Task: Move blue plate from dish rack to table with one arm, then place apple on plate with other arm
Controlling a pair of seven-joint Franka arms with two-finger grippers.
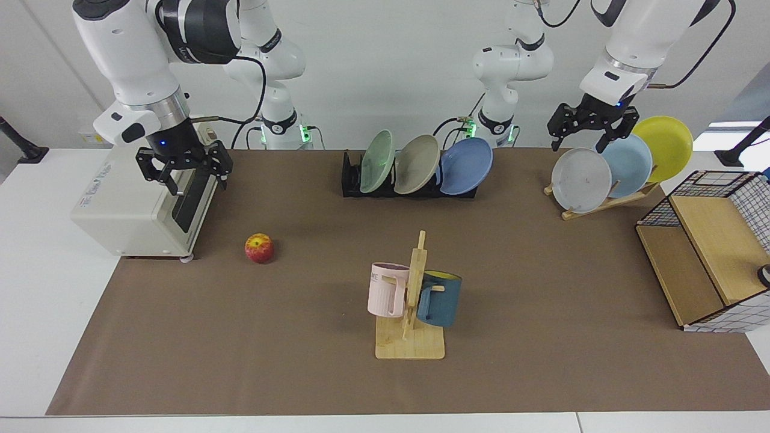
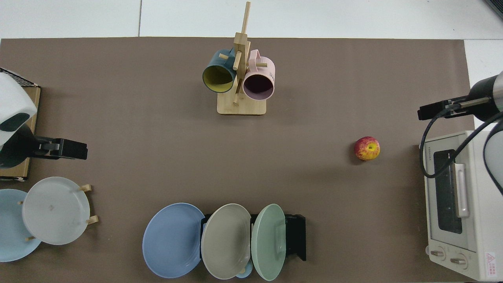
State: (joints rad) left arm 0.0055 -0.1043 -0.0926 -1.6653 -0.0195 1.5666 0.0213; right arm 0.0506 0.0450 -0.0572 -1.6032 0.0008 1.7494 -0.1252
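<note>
The blue plate (image 1: 466, 165) (image 2: 173, 239) leans at the end of the black dish rack (image 1: 352, 180) (image 2: 294, 236), beside a beige and a green plate. On the brown mat of the table (image 1: 301, 361) lies the red-yellow apple (image 1: 259, 248) (image 2: 367, 148), alone. My right gripper (image 1: 183, 171) hangs open and empty above the toaster oven, up and to the view's left of the apple. Over at the wooden plate stand, my left gripper (image 1: 592, 132) hovers open with nothing in it, well to the view's right of the rack.
A cream toaster oven (image 1: 138, 210) stands close to the apple. A wooden mug tree (image 1: 412, 300) with a pink and a dark blue mug is in the middle front. The tilted wooden stand (image 1: 601, 201) holds grey, pale blue and yellow plates. A wire basket (image 1: 710, 258) sits at the edge.
</note>
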